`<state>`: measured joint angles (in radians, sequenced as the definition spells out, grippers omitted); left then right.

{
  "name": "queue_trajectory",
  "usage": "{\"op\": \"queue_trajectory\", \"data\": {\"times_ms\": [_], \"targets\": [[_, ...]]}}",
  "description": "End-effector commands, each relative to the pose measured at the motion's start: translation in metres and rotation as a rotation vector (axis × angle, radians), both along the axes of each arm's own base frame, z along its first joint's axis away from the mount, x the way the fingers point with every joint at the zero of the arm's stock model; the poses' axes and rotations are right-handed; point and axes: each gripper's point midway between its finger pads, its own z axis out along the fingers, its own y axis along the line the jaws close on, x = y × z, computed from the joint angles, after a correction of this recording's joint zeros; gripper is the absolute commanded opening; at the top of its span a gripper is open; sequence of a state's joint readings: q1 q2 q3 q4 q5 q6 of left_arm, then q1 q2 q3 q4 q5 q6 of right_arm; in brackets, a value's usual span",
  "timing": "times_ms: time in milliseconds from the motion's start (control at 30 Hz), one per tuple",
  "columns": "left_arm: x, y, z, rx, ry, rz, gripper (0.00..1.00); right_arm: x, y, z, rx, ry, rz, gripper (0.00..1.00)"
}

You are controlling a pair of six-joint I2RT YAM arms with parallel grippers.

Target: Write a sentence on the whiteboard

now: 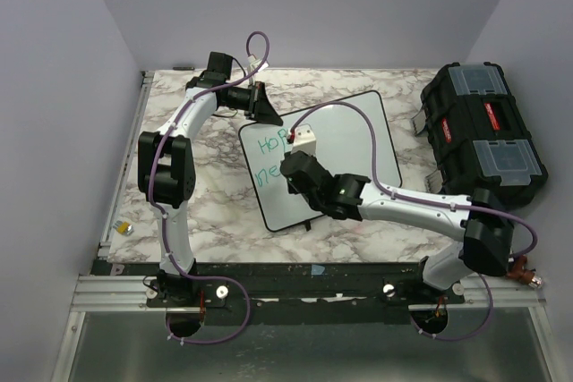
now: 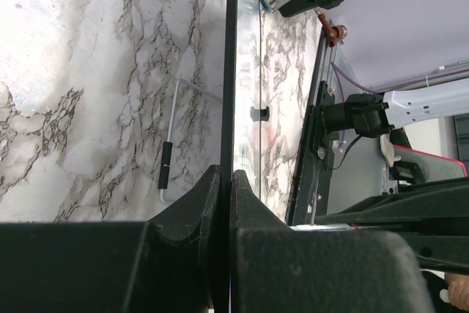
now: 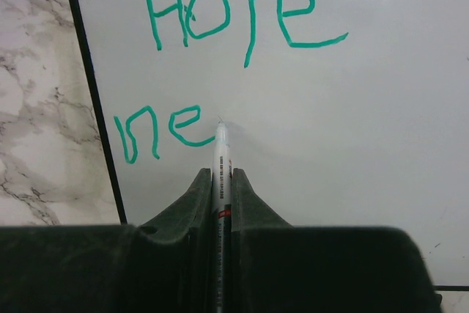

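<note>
Right gripper [image 3: 220,175] is clamped on the marker [image 3: 220,153], tip at the whiteboard [image 3: 330,144] just right of "ne", prob b/c the sentence [image 3: 242,12] is only at "Hope ne". Left gripper [image 2: 226,174] is pinched shut on the board's far-left edge, steadying it mid table [image 1: 215,212].

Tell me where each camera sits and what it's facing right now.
Top external: above and behind the bases, looking down at the marble table, whiteboard, toolbox; both arms show.
Left wrist: on the left hand, sighting along the board's black edge it clamps; its fingers show.
Right wrist: on the right hand, facing the green writing; fingers grip a marker.
Shared: top and right wrist both show the writing.
</note>
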<state>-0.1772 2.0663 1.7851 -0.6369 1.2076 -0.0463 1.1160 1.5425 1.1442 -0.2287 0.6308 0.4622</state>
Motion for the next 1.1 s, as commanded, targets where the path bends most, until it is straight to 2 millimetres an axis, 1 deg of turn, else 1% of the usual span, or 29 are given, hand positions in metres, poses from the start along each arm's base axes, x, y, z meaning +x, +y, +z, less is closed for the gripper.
{"op": "queue_trajectory", "data": {"times_ms": [0,133,300,633,933,1067], "targets": [[0.015,0.005,0.010,0.044,-0.148,0.036,0.00,0.008,0.000,0.033,0.098,-0.064,-0.033,0.01],[0.016,0.005,0.010,0.044,-0.151,0.036,0.00,0.008,0.003,0.032,0.108,-0.059,-0.027,0.01],[0.015,0.005,0.011,0.044,-0.150,0.035,0.00,0.011,0.006,0.024,0.106,-0.044,-0.028,0.01],[0.015,0.005,0.010,0.045,-0.149,0.036,0.00,0.016,0.000,-0.001,0.063,-0.015,-0.058,0.01],[0.016,0.005,0.010,0.049,-0.149,0.039,0.00,0.006,-0.013,-0.025,0.033,0.035,-0.066,0.01],[0.016,0.005,0.010,0.049,-0.149,0.038,0.00,0.001,-0.020,-0.032,0.032,0.056,-0.073,0.01]]}}
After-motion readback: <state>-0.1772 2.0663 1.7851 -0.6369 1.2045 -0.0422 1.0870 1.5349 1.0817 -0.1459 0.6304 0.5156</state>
